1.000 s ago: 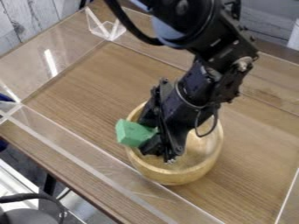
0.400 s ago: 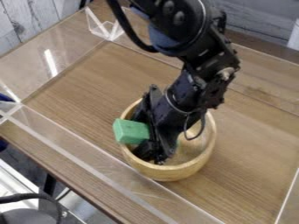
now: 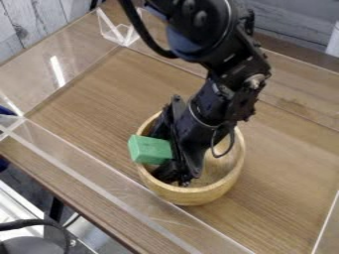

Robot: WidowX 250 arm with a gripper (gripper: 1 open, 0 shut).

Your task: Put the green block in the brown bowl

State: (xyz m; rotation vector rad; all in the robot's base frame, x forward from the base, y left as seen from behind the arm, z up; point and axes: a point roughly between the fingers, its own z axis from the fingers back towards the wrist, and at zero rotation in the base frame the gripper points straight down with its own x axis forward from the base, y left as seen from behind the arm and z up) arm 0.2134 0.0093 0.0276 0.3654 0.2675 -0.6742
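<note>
The black arm (image 3: 212, 60) is seen reaching in from the table's far edge, bent at the wrist and angled steeply downward over the near part of the table. Its claw (image 3: 176, 159) is lowered into the bowl (image 3: 199, 184), with the fingertips down inside the hollow.

One arm, one claw, one green block (image 3: 150, 149) and one bowl are counted. Clear walls (image 3: 79, 169) are set along the table's edges.

The bowl is placed near the table's near edge, roughly midway along it. The block is seen at the bowl's left rim, resting against the claw's left side and partly over the hollow. How wide the claw stands cannot be told, since its dark fingers merge with the wrist and the bowl's shadow; whether the block is pinched or merely touched cannot be told either. The wooden table (image 3: 106, 89) is otherwise seen as bare grain.
</note>
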